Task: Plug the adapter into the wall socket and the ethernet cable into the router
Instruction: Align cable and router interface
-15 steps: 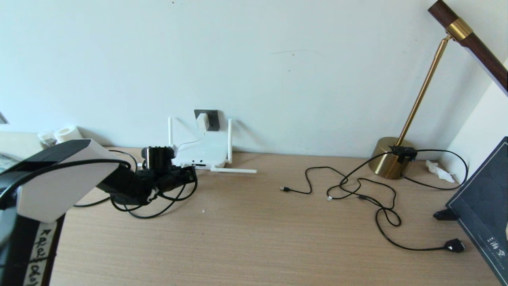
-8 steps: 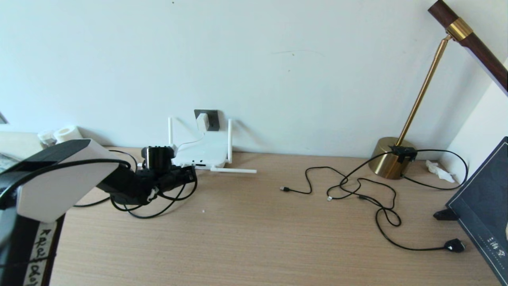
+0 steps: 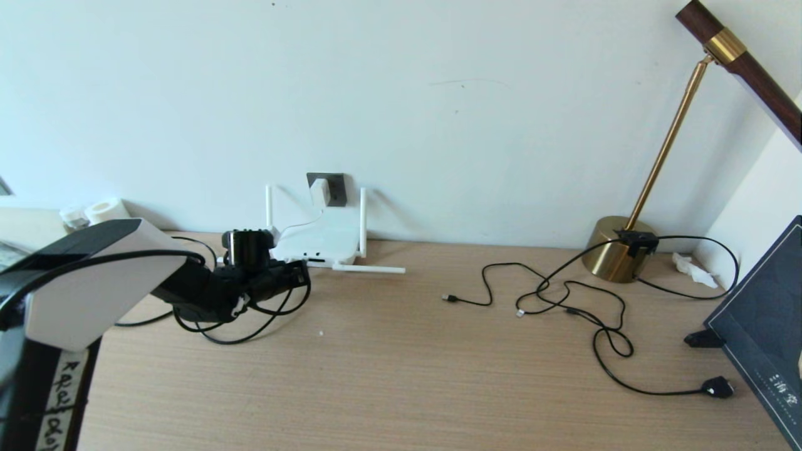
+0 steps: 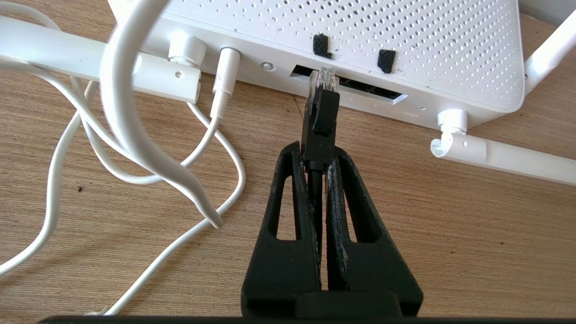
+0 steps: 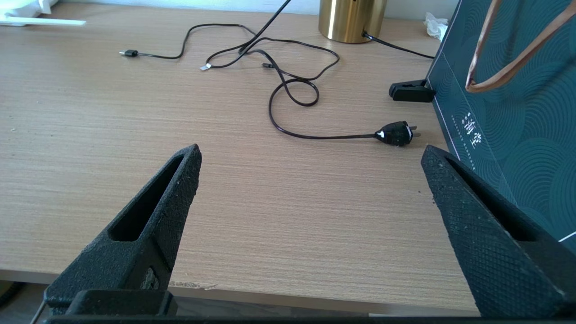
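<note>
Adapter step looks done: small white cube adapter [image 3: 319, 191] sits on dark grey wall socket [image 3: 328, 188], upper centre-left of head view.

Ethernet step in hand. Your left gripper [image 4: 317, 164] pinches black ethernet cable [image 4: 318, 123] behind plug, clear tip right at dark port slot of flat white perforated router [image 4: 405, 40]; seated or not, cannot tell.

Next: you push plug straight in, keeping it level.

Right gripper [image 5: 310, 166] idle, jaws spread wide, over bare wooden desk [image 5: 90, 112], lower right.
</note>
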### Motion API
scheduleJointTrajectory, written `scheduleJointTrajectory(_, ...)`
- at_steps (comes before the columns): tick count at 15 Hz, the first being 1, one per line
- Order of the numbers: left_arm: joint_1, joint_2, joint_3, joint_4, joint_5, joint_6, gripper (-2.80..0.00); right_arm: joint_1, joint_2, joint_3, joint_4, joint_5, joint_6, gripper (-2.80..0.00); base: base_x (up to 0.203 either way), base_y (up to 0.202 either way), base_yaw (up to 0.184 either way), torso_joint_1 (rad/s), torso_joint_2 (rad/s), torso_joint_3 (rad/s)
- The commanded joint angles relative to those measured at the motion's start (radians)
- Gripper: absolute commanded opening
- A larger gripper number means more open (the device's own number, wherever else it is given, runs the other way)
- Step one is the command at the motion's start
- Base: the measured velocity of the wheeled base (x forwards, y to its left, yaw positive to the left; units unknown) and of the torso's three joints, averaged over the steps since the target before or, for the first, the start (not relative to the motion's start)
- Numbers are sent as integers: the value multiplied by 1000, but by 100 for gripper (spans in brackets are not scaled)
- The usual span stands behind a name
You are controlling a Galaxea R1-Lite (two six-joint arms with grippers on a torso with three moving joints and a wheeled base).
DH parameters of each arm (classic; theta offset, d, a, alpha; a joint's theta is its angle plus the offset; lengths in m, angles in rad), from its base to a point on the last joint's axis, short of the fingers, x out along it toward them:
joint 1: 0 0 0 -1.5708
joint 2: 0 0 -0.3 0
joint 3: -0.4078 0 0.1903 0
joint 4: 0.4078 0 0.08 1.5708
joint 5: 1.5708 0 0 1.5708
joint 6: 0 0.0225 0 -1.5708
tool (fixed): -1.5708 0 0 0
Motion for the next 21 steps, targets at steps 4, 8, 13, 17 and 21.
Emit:
scheduleJointTrajectory(4, 0, 6, -1, -4, -1, -2, -280, 0, 0, 0, 0, 0, 0, 0, 0, 0, 0, 0, 0, 0)
scheduleJointTrajectory(8, 0, 12, -4, -4, -1, -2, -280, 0, 1, 0, 0, 0, 0, 0, 0, 0, 0, 0, 0, 0)
scheduleJointTrajectory(13, 0, 16, -6, -4, -2, -2, -280, 0, 0, 0, 0, 1, 0, 0, 0, 0, 0, 0, 0, 0)
scheduleJointTrajectory(17, 1, 14, -7, -4, -2, -2, -280, 0, 0, 0, 0, 0, 0, 0, 0, 0, 0, 0, 0, 0)
scheduleJointTrajectory(21, 2, 12, -9, -4, -2, -2, -280, 0, 0, 0, 0, 1, 0, 0, 0, 0, 0, 0, 0, 0)
